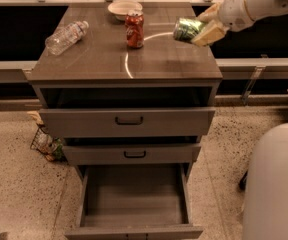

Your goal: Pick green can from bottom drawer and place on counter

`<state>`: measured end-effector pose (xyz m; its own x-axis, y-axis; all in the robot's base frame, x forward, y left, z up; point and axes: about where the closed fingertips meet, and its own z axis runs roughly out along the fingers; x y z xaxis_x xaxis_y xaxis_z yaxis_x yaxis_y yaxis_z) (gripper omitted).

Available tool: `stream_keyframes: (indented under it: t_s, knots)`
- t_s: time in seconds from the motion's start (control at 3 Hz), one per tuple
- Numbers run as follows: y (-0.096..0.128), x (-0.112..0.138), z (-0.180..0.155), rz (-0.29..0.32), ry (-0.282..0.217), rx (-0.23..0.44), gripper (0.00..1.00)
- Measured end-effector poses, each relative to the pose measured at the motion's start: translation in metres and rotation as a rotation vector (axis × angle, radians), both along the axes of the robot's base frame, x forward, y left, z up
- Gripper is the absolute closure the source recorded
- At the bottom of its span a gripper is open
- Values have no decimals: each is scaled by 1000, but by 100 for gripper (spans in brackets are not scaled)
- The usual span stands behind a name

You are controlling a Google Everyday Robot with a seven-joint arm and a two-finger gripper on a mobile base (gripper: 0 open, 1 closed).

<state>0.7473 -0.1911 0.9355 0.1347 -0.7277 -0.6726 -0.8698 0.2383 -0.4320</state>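
The green can [185, 29] lies sideways in my gripper [198, 30], held above the right rear part of the counter [99, 59]. The gripper is opening at the can, with a pale finger [209, 33] against its right side. My white arm comes in from the upper right. The bottom drawer [134, 196] is pulled open at the foot of the cabinet and its grey inside is bare.
On the counter stand a red soda can [134, 29], a white bowl [124, 7] behind it, and a clear plastic bottle [66, 36] lying at the left. A wire basket [46, 143] sits on the floor left of the cabinet. A white robot part [276, 184] fills the lower right.
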Motion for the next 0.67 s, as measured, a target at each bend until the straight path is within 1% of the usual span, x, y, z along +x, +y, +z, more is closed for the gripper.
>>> stream_keyframes:
  t_s: [0.33,0.67]
  knots:
    - [19,14,-5,25,4,22,35]
    - [34,21,-15,51,19,51,12]
